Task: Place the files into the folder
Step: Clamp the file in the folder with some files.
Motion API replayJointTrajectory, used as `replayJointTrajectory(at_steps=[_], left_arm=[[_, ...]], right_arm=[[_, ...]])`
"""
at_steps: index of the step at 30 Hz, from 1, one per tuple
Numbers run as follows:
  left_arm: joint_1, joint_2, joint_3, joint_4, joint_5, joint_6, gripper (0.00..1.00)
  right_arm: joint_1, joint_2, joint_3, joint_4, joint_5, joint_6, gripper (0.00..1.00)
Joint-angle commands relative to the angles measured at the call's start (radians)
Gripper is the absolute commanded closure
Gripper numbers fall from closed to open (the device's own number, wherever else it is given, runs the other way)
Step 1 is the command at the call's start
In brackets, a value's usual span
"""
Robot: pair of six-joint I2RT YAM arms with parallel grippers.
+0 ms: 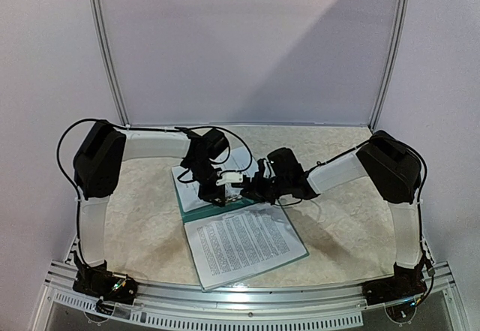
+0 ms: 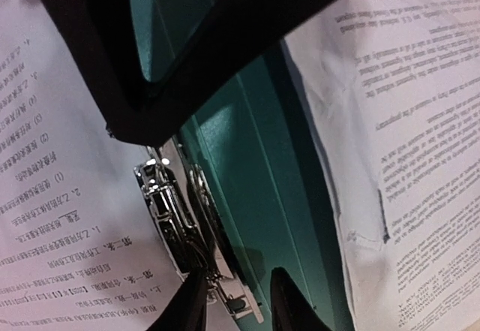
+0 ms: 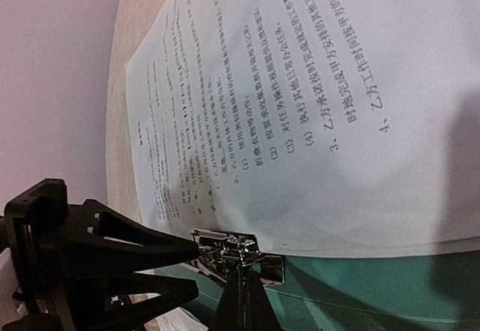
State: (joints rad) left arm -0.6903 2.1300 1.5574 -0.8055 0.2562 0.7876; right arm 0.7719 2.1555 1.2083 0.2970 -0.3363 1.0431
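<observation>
From above, the teal folder (image 1: 196, 205) lies open on the table (image 1: 135, 226). The files (image 1: 244, 245) rest on its near half, and more printed sheets lie on its far half. The left gripper (image 1: 217, 188) and right gripper (image 1: 246, 191) meet over the fold between the halves.

In the left wrist view, the left gripper (image 2: 238, 278) has its fingers (image 2: 187, 308) part-way apart, straddling the end of the silver clip (image 2: 169, 203) on the folder (image 2: 247, 181). Whether they press on it cannot be told. Files (image 2: 405, 121) lie on either side of the teal strip.

In the right wrist view, the right gripper (image 3: 240, 286) is closed to a single wedge, its tip against the clip (image 3: 236, 250). The left gripper (image 3: 196, 268) comes in from the left, upper finger touching the clip's end. The files (image 3: 300, 106) lie flat just beside the clip, on the folder (image 3: 375, 286)
</observation>
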Motion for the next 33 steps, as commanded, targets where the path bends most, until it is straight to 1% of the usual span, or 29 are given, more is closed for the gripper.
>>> replayJointTrajectory(at_steps=[1, 6, 13, 15, 17, 23, 28, 33], left_arm=[[-0.009, 0.050, 0.044, -0.043, -0.058, -0.024, 0.69], [-0.011, 0.074, 0.062, -0.049, -0.110, -0.044, 0.67], [-0.031, 0.162, 0.153, -0.158, -0.102, -0.025, 0.72], [-0.037, 0.193, 0.194, -0.212, -0.085, -0.034, 0.75], [-0.038, 0.208, 0.215, -0.233, -0.070, -0.055, 0.78], [-0.050, 0.223, 0.218, -0.232, -0.064, -0.097, 0.79], [-0.056, 0.193, 0.172, -0.200, -0.069, -0.132, 0.79], [-0.058, 0.164, 0.138, -0.185, -0.063, -0.128, 0.79]], right_arm=[[-0.002, 0.036, -0.048, -0.160, 0.089, -0.025, 1.00], [-0.003, 0.034, -0.050, -0.145, 0.083, -0.026, 1.00], [-0.009, 0.056, -0.049, -0.114, 0.060, -0.015, 1.00], [-0.012, 0.058, -0.048, -0.105, 0.060, -0.017, 1.00], [-0.015, 0.060, -0.045, -0.092, 0.060, -0.021, 1.00], [-0.027, 0.133, -0.014, -0.062, 0.041, -0.046, 1.00], [-0.031, 0.159, 0.000, -0.099, 0.071, -0.098, 1.00], [-0.032, 0.172, -0.002, -0.135, 0.092, -0.136, 1.00]])
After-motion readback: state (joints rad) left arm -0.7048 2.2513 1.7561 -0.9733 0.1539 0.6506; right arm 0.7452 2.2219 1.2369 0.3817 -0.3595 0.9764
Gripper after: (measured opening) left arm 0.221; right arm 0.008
